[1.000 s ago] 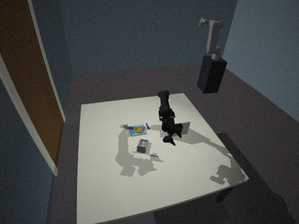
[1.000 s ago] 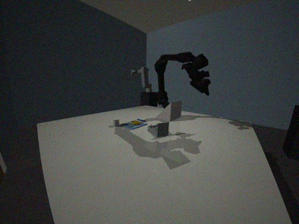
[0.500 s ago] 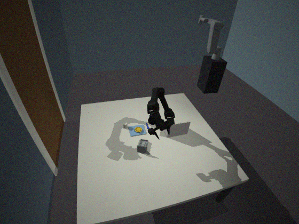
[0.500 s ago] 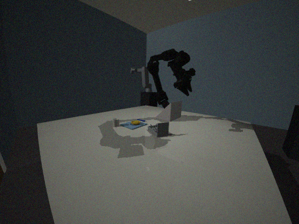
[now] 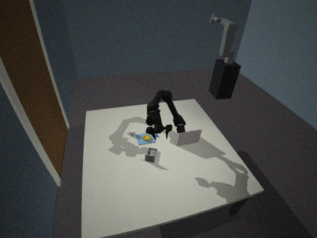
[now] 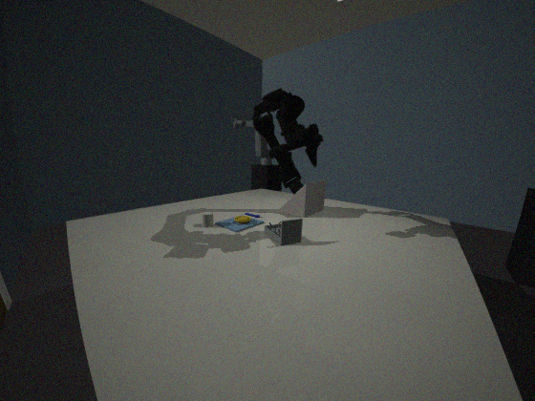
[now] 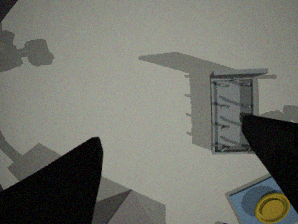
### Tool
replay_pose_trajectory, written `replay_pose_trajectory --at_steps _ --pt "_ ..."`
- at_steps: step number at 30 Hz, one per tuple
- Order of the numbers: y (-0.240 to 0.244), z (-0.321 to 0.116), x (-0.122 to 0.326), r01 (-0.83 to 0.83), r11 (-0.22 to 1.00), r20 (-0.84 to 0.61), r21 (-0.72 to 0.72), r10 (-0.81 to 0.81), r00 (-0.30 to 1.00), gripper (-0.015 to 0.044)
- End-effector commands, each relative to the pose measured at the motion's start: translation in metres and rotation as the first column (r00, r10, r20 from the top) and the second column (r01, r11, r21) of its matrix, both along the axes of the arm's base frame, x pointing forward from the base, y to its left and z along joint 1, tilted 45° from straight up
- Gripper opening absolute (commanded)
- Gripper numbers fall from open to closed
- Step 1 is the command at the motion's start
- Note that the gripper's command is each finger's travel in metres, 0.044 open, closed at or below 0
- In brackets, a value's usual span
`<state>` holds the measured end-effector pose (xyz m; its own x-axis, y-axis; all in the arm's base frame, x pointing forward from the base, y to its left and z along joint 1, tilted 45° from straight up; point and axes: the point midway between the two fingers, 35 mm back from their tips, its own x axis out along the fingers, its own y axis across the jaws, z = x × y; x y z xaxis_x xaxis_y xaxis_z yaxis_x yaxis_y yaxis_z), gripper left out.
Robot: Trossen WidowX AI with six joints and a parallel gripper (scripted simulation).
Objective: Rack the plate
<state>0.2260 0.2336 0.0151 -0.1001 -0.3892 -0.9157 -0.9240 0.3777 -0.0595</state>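
The yellow plate lies flat on a blue square mat. The small grey dish rack stands on the table in front of the mat in the top view, with thin rails inside and no plate in it. My gripper is open and empty, raised above the table. In the wrist view its right finger overlaps the rack's edge and hides part of the mat beside the plate.
A pale upright panel stands by the arm's base. A small whitish cup stands beside the mat, and a thin blue object lies behind it. Another arm stands on a black pedestal off the table.
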Motion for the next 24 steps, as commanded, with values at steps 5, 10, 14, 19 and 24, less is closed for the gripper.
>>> replay_pose_trajectory --at_steps 5,10,14,19,24 --pt "-0.039 0.028 0.024 0.198 0.978 0.161 -0.064 -0.185 0.969 0.0400" --pt "-0.067 0.047 0.037 0.329 0.941 0.274 -0.084 -0.296 0.915 0.0400" --pt "-0.089 0.062 0.045 0.430 0.899 0.364 -0.088 -0.373 0.854 0.0400" --pt "-0.118 0.081 0.053 0.547 0.834 0.473 -0.078 -0.452 0.756 0.0400" --pt "-0.147 0.101 0.058 0.650 0.758 0.576 -0.051 -0.510 0.639 0.0400"
